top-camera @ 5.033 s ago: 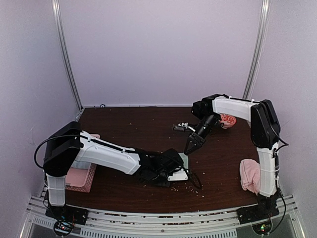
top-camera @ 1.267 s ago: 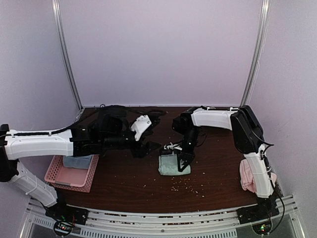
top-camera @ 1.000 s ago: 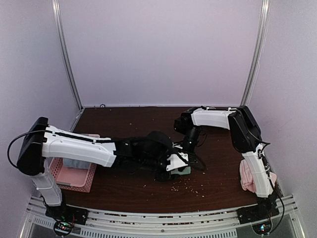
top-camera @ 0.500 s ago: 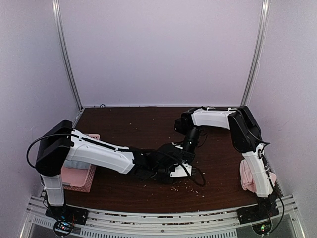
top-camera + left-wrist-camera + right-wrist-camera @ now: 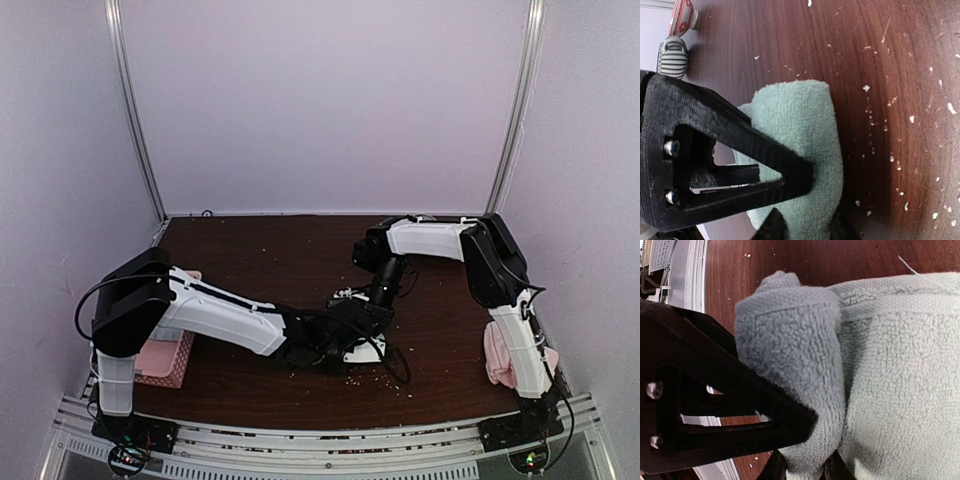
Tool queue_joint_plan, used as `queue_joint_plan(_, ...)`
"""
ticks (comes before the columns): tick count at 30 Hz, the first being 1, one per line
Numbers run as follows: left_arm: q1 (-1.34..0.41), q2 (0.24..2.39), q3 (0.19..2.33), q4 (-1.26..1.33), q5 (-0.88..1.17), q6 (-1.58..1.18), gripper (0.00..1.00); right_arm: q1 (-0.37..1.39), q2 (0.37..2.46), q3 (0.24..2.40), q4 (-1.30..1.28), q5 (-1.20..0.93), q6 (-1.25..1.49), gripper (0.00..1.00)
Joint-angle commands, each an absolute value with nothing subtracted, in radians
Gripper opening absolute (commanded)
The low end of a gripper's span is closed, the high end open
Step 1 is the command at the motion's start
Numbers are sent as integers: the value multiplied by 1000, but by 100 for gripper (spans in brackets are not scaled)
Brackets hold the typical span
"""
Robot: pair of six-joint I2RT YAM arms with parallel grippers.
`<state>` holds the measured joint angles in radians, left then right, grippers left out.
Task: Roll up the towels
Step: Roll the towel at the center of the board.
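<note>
The mint green towel (image 5: 805,125) lies partly rolled on the dark wood table; in the top view both grippers hide it. My left gripper (image 5: 792,200) is shut on the rolled end, fingers (image 5: 765,165) pressing into the pile. My right gripper (image 5: 800,445) is shut on a rolled fold (image 5: 790,345) of the same towel, whose flat part (image 5: 905,390) spreads to the right. In the top view the left gripper (image 5: 345,335) and right gripper (image 5: 377,303) meet at the table's middle. The pink towel (image 5: 503,355) lies bunched by the right arm's base.
A pink basket (image 5: 165,365) with pale blue cloths stands at the near left, mostly behind the left arm. A striped mug (image 5: 672,57) and a red patterned cup (image 5: 682,12) stand further back. Crumbs (image 5: 365,378) dot the table in front of the towel.
About a second ago the towel lay visible under the right gripper with the left arm raised to the left. The left gripper has come down onto the towel and stays there; the right gripper barely moved.
</note>
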<state>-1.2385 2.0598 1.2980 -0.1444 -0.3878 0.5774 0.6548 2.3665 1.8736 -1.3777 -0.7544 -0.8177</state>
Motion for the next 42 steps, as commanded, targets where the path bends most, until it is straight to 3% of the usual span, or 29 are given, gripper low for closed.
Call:
queue_joint_plan(1, -1229, 2085, 1333, -159, -396, 555, 20, 660, 2362, 1820, -1358, -693, -831, 25)
queue_joint_plan(8, -1223, 2090, 1400, -316, -325, 491, 5, 585, 2162, 1818, -1357, -795, -823, 45)
queue_joint_plan(15, -1168, 2122, 1577, -604, -17, 317, 4, 412, 2003, 1971, -1358, -870, -693, 48)
queue_joint_plan(21, -1055, 2302, 1812, -804, 424, 212, 7, 238, 1865, 2119, -1304, -1051, -547, 47)
queue_joint_plan(25, -1005, 2393, 1905, -857, 592, 170, 7, 273, 1733, 2063, -1338, -1087, -719, 49)
queue_joint_plan(30, -941, 2467, 1964, -867, 718, 118, 6, 496, 1549, 1815, -1308, -940, -908, 52)
queue_joint_plan(36, -893, 2523, 1986, -878, 742, 98, 6, 705, 1496, 1605, -1288, -733, -911, 47)
queue_joint_plan(42, -878, 2537, 1986, -880, 738, 107, 6, 816, 1475, 1289, -914, -318, -764, 49)
